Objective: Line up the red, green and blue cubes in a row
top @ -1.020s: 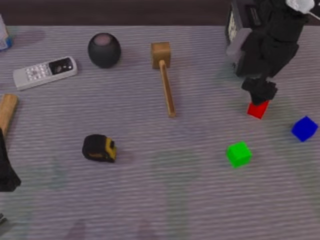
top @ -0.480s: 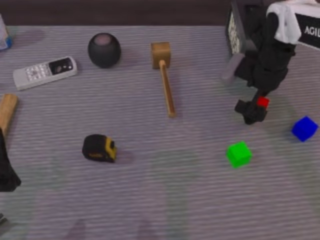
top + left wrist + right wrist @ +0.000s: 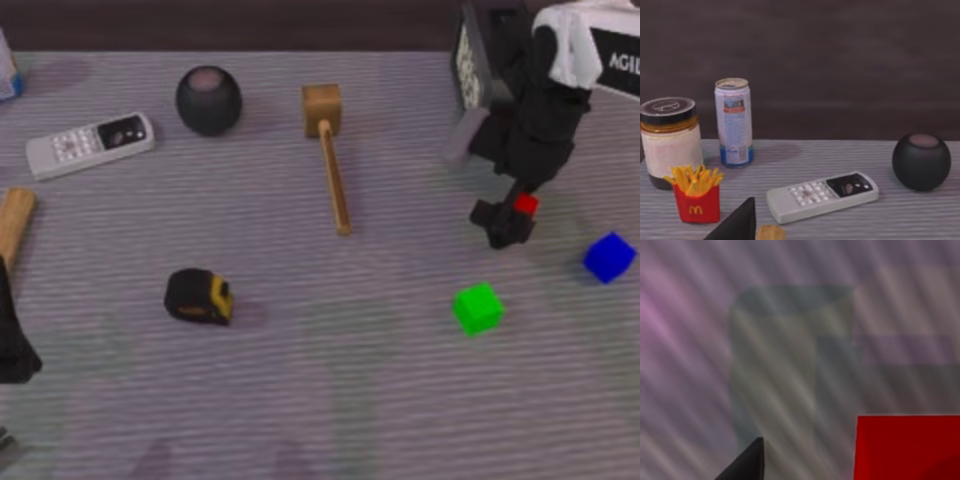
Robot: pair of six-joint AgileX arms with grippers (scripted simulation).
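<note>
My right gripper (image 3: 505, 222) hangs above the right part of the table, open over the red cube (image 3: 525, 204), of which only a small patch shows past the black fingers. In the right wrist view the red cube (image 3: 907, 447) fills a corner beside one dark fingertip (image 3: 747, 462), with the gripper's shadow on the cloth below. The green cube (image 3: 477, 307) lies on the table nearer the front. The blue cube (image 3: 608, 257) rests to its right, near the table's right edge. My left gripper (image 3: 12, 350) is parked at the left edge, open and holding nothing.
A wooden mallet (image 3: 328, 150) lies mid-table, a black-and-yellow tape measure (image 3: 199, 297) left of centre. A dark round speaker (image 3: 208, 100), a remote (image 3: 90, 144) and a wooden roller (image 3: 14, 222) sit at the left. A jar (image 3: 667, 137), a can (image 3: 733, 121) and a box of fries (image 3: 694, 195) stand beyond.
One second ago the red cube sat on the table below the right gripper. The gripper has since come down over it, still open. In the last half second nothing moved.
</note>
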